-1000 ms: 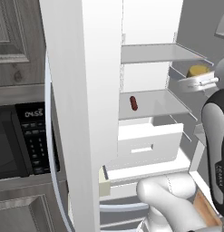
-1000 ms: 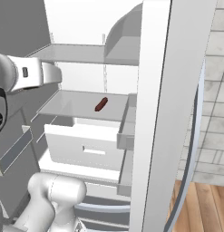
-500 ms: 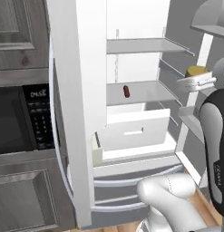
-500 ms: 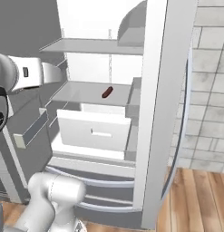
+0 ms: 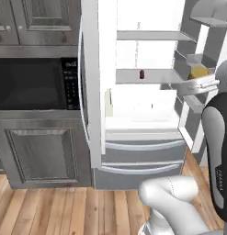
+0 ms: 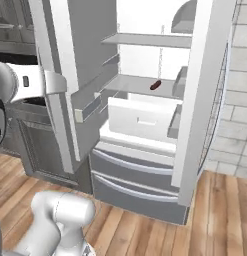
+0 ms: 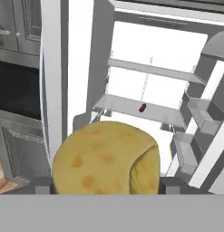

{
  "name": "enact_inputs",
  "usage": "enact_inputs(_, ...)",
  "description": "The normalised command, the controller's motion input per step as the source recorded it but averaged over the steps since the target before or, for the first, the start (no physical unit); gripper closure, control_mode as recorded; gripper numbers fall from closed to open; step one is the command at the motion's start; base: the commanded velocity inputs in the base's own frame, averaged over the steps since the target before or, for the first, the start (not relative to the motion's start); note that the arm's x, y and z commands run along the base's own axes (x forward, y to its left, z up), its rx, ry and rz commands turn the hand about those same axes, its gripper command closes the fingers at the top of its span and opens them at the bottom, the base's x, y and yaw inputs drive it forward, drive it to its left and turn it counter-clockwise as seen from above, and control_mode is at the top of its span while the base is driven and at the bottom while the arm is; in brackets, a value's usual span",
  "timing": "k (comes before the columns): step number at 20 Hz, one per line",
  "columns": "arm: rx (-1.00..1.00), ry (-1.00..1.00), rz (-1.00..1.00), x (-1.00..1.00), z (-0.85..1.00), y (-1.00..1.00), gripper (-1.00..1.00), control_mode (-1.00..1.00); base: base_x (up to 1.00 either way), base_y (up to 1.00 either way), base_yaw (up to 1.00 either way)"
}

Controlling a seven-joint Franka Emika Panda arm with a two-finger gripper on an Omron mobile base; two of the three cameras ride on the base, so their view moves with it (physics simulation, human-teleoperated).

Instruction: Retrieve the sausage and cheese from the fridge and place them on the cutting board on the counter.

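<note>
The pale yellow cheese (image 7: 104, 163) sits large at the bottom of the hand view, between my fingertips (image 7: 42, 185); my gripper (image 7: 104, 185) is shut on it. From the left base camera the cheese (image 5: 200, 72) hangs at the far right, in front of the fridge's open right door. The dark red-brown sausage (image 5: 142, 74) lies on the middle shelf of the open fridge (image 5: 93, 92), well beyond the gripper; the same sausage (image 6: 155, 85) (image 7: 142, 108) appears from the other two cameras. The cutting board and the counter are out of view.
A black microwave (image 5: 32, 85) sits in grey cabinets left of the fridge. Both fridge doors (image 6: 195, 100) stand open, and a white inner drawer (image 6: 137, 117) is pulled out. Wooden floor (image 5: 55, 211) lies in front. A tiled wall (image 6: 240, 75) is at right.
The whole picture has shifted: the base has backed away from the fridge, which now looks smaller and farther. The cheese stays in the gripper; the sausage has not moved on its shelf.
</note>
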Motion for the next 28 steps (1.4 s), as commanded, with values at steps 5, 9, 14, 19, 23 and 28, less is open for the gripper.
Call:
enact_inputs(5,0.00,0.00,0.00,0.00,0.00,0.00,1.00,1.00,-0.44,0.00,0.85)
enact_inputs(9,0.00,0.00,0.00,0.00,0.00,0.00,1.00,1.00,0.00,0.10,1.00)
enact_inputs(14,0.00,0.00,0.00,0.00,0.00,0.00,1.00,1.00,0.00,0.06,1.00)
enact_inputs(19,0.00,0.00,0.00,0.00,0.00,0.00,1.00,1.00,0.28,0.09,0.91)
enact_inputs(23,0.00,0.00,0.00,0.00,0.00,0.00,1.00,1.00,0.95,0.05,0.59)
enact_inputs(28,0.00,0.00,0.00,0.00,0.00,0.00,1.00,1.00,1.00,0.00,0.21)
